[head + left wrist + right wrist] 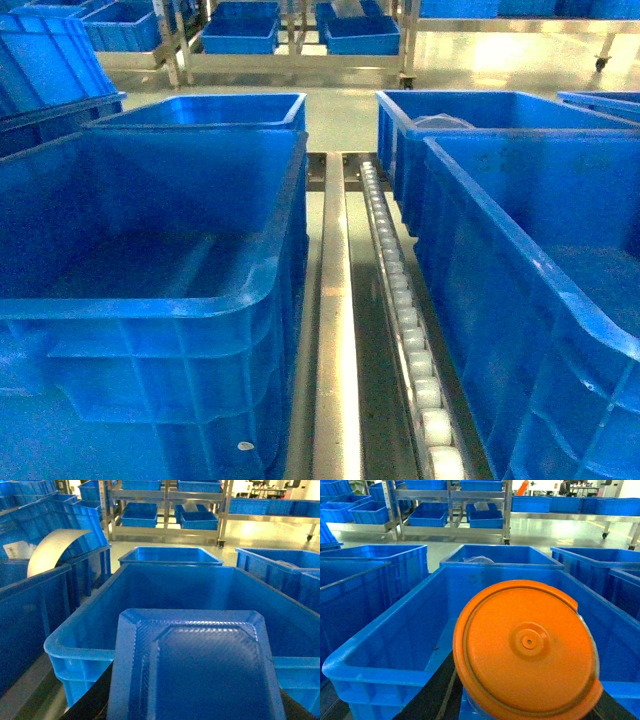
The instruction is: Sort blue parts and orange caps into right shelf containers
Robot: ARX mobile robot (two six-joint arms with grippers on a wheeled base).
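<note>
Right end effector partly hidden behind orange cap (527, 650) above blue crate (380, 645), left likewise behind blue part (195, 667), both gripping, no legible labels.

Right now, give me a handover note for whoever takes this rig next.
Left gripper: partly hidden behind a blue part in its wrist view, apparently held above a blue crate.
Right gripper: likewise hidden behind an orange cap, over another crate.
Done: nothing visibly dropped; the two near crates' visible floors look bare.
Left: release both pieces, then fetch more.
</note>
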